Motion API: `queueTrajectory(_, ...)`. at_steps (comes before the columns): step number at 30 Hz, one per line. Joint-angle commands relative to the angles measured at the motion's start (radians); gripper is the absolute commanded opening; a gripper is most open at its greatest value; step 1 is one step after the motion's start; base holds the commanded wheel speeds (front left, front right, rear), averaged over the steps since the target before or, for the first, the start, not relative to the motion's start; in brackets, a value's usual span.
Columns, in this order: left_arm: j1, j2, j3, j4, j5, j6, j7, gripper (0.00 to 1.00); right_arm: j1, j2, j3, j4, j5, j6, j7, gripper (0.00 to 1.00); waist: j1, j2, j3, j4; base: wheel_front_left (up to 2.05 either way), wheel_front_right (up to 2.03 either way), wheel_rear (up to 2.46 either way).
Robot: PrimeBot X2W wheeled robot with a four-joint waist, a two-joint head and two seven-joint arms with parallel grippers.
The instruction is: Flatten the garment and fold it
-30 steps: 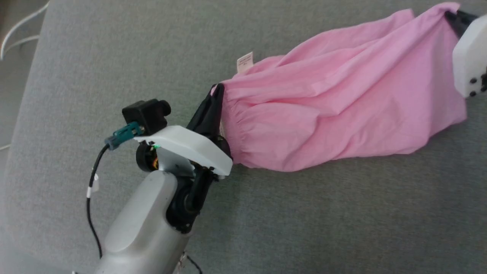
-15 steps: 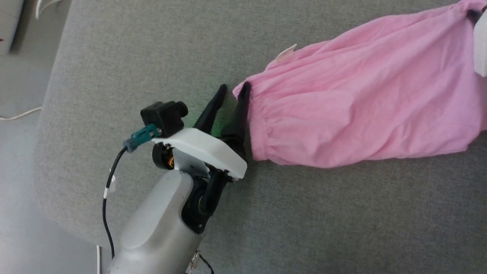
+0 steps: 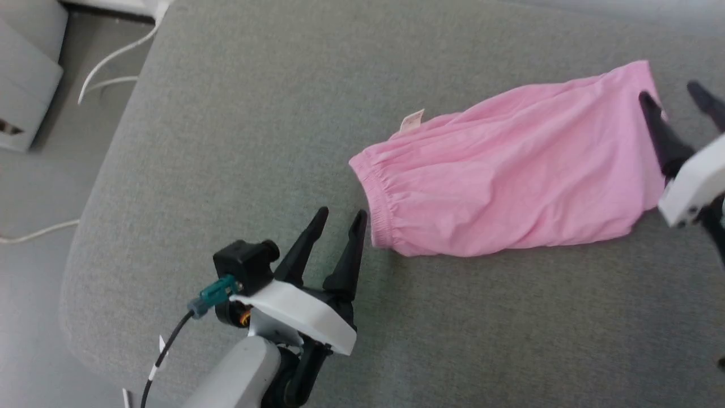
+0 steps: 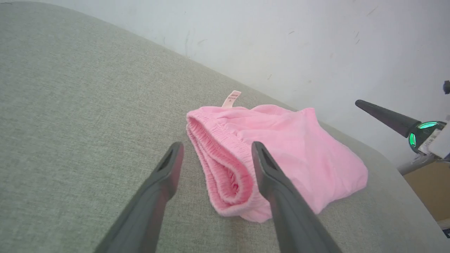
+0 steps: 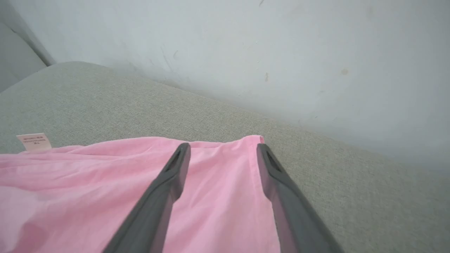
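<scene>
The light-pink shorts (image 3: 510, 175) lie spread on the grey cushion (image 3: 238, 130), folded over lengthwise. Their gathered waistband (image 3: 376, 209) is at the left end, and a small white label (image 3: 412, 120) sticks out at the upper edge. My left gripper (image 3: 341, 214) stands open just left of the waistband, holding nothing; the left wrist view has the waistband (image 4: 225, 165) between its fingers and just beyond them. My right gripper (image 3: 668, 92) is open at the shorts' right end. In the right wrist view its fingers (image 5: 165, 189) hover over the pink cloth (image 5: 88, 182) near a corner.
The cushion's rounded left edge (image 3: 85, 238) drops to a grey floor with white cables (image 3: 113, 56) and a grey box (image 3: 22, 96). A pale wall (image 5: 281, 52) rises behind the cushion. In the left wrist view, one finger of the right gripper (image 4: 383, 117) shows at the right.
Both grippers have let go of the shorts, which now lie flat on the cushion. The left gripper has opened and drawn back from the waistband. The head camera has shifted.
</scene>
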Motion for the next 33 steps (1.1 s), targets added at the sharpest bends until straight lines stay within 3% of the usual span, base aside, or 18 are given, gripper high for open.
queueTrajectory(1, 0.013, 0.002, -0.003, 0.001, 0.012, 0.008, -0.002, 1.0, 0.05, 0.031, -0.027, -0.029, -0.011, -0.001, -0.019, 1.0, 0.0004, -0.0001, -0.104, -0.067, 0.0, 0.0, 0.0)
queueTrajectory(7, 0.018, -0.015, -0.023, 0.08, 0.028, 0.027, -0.005, 1.0, 0.257, 0.208, -0.157, -0.192, -0.079, -0.001, -0.078, 1.0, 0.0004, -0.0001, -0.121, -0.112, 0.0, 0.0, 0.0)
queueTrajectory(12, -0.018, -0.038, -0.017, 0.193, 0.036, 0.081, 0.02, 1.0, 0.342, 0.316, -0.184, -0.259, -0.114, -0.001, -0.091, 1.0, 0.0004, -0.0001, -0.112, -0.146, 0.0, 0.0, 0.0)
queueTrajectory(18, -0.049, -0.058, -0.015, 0.313, 0.024, 0.145, 0.1, 1.0, 0.364, 0.354, -0.176, -0.267, -0.129, -0.001, -0.095, 1.0, 0.0004, -0.0001, -0.097, -0.175, 0.0, 0.0, 0.0)
queueTrajectory(24, -0.049, -0.072, -0.052, 0.368, -0.013, 0.154, 0.249, 1.0, 0.34, 0.363, -0.177, -0.239, -0.165, -0.001, -0.079, 1.0, 0.0004, -0.0001, -0.088, -0.182, 0.0, 0.0, 0.0)
queueTrajectory(25, -0.05, -0.073, -0.055, 0.364, -0.016, 0.148, 0.254, 0.3, 0.333, 0.364, -0.18, -0.231, -0.173, -0.001, -0.074, 1.0, 0.0004, -0.0001, -0.086, -0.181, 0.0, 0.0, 0.0)
queueTrajectory(26, -0.05, -0.074, -0.055, 0.36, -0.02, 0.143, 0.256, 0.0, 0.324, 0.365, -0.184, -0.222, -0.178, -0.001, -0.07, 1.0, 0.0004, -0.0001, -0.085, -0.178, 0.0, 0.0, 0.0)
queueTrajectory(33, -0.064, -0.078, -0.065, 0.338, -0.019, 0.122, 0.246, 0.0, 0.208, 0.37, -0.237, -0.092, -0.235, -0.001, -0.032, 1.0, 0.0004, -0.0001, -0.068, -0.154, 0.0, 0.0, 0.0)
